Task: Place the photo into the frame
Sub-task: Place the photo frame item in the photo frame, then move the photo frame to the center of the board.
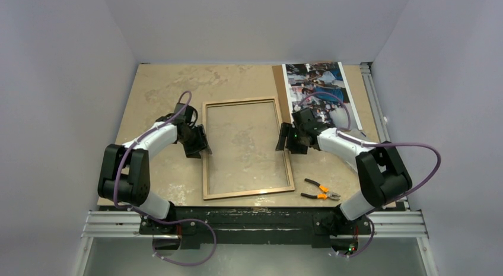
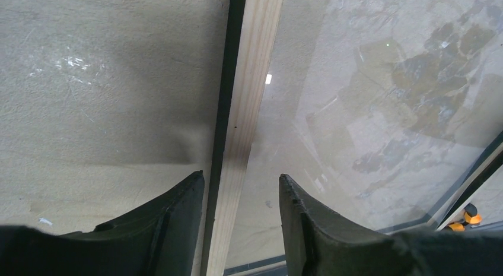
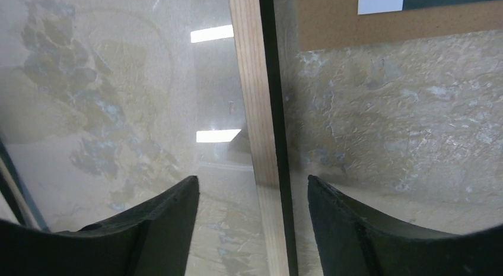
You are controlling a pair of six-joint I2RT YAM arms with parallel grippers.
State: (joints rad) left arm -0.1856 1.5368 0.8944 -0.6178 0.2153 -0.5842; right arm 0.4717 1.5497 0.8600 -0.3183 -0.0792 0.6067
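Note:
The frame [image 1: 247, 147] lies flat mid-table with its light wood back up and the table showing through the clear pane. My left gripper [image 1: 199, 143] is open and straddles the frame's left rail [image 2: 246, 110]; in the left wrist view the gripper [image 2: 240, 181] has a finger on each side with gaps. My right gripper [image 1: 286, 138] is open and straddles the right rail [image 3: 264, 110] the same way in the right wrist view [image 3: 252, 182]. The photo [image 1: 317, 89] lies picture-up at the back right, untouched; its corner shows in the right wrist view [image 3: 379, 0].
A brown backing board [image 1: 280, 89] lies under the photo and also shows in the right wrist view [image 3: 385, 27]. Orange-handled pliers [image 1: 320, 190] lie near the front right, just off the frame's corner. Walls close in the table on three sides.

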